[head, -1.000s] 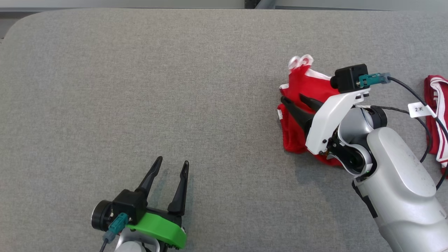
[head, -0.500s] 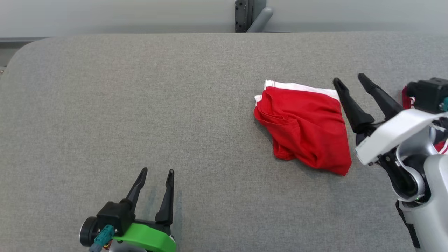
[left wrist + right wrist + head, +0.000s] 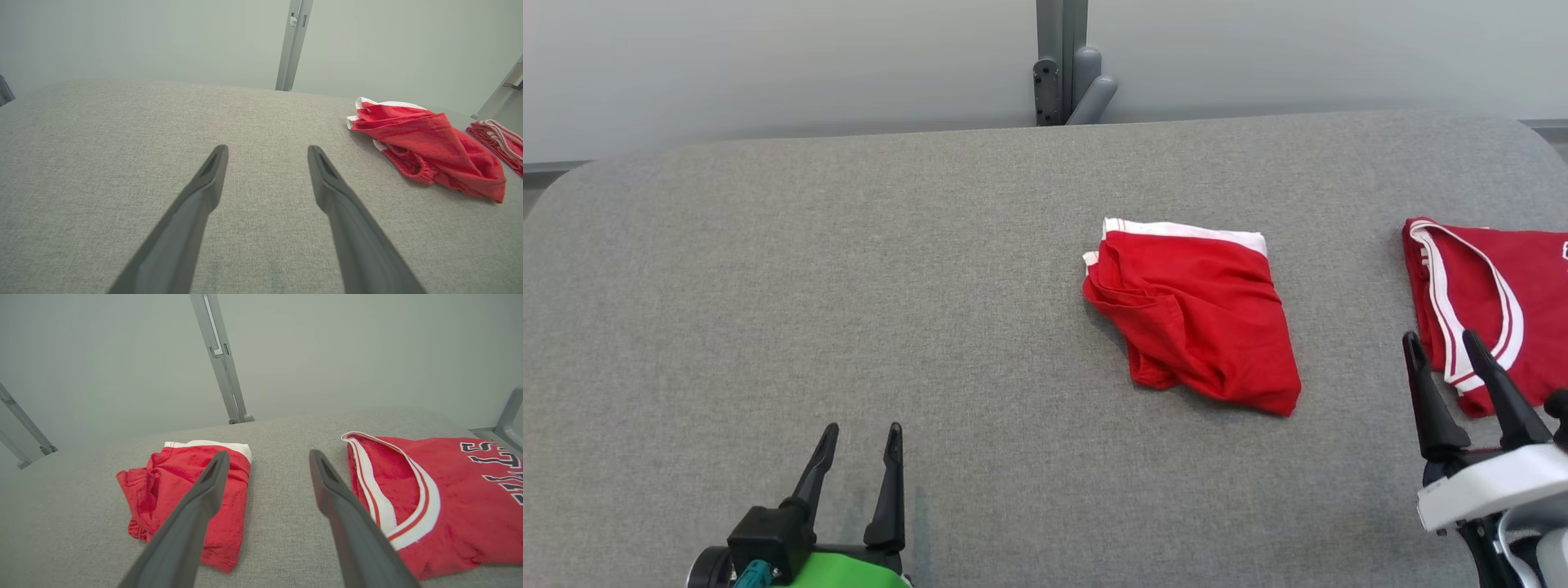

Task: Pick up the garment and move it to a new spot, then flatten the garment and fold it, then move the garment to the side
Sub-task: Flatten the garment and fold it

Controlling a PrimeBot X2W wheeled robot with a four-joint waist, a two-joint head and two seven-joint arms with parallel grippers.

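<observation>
Red shorts with a white band are lying folded on the grey table, a bit right of the middle, near a red jersey but not touching it. The left gripper and the right gripper are hanging away from the shorts, fingers spread wide, holding nothing. The folding and the move aside are looking done, though the fold is looking a bit lumpy.

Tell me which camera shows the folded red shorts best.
The head view: the red shorts lie whole and unobstructed, seen from above. The left wrist view catches them sidelong, at a low angle; in the right wrist view the right gripper partly hides them.
</observation>
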